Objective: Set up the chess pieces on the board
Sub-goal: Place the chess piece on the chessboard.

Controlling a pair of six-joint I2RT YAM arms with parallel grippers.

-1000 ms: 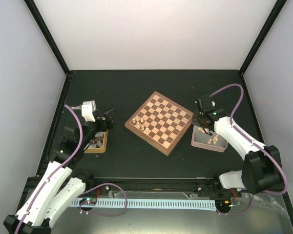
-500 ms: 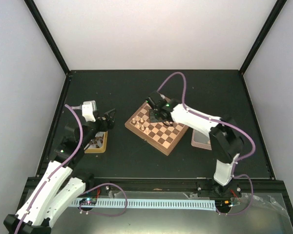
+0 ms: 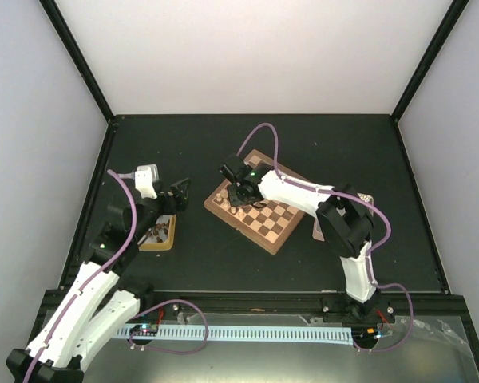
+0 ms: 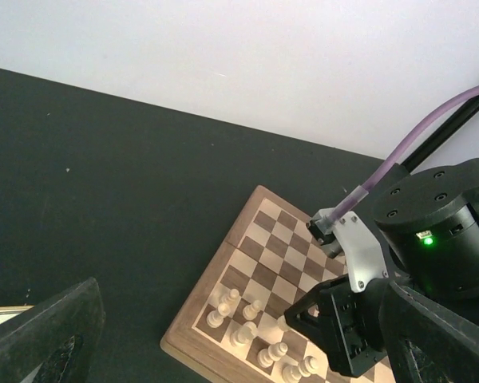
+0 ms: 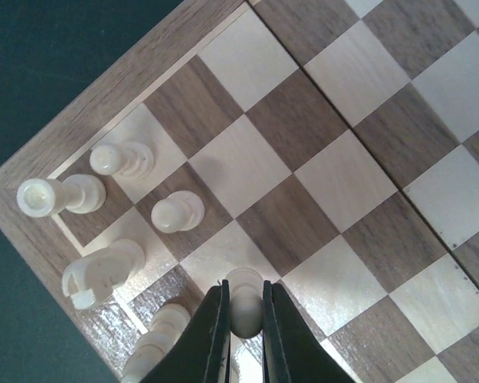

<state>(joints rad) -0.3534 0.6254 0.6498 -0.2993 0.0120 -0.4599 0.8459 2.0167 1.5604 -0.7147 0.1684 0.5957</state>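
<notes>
R arm has swung across onto the board. R gripper pinches a pale pawn between its jaws, with set pieces just left of them. Step: placing. Next: lower, seat it upright, release. L gripper is spread wide and holds nothing.

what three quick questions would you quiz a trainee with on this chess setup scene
1. True or false: the right tool is shut on a dark brown piece.
2. The left tool is: A) open, holding nothing; B) shut on a pawn; C) resting on the board.
3. In the top view, which corner of the board do the placed pale pieces cluster by?
Key: 1 false, it grips a pale piece. 2 A. 3 the left corner.
</notes>
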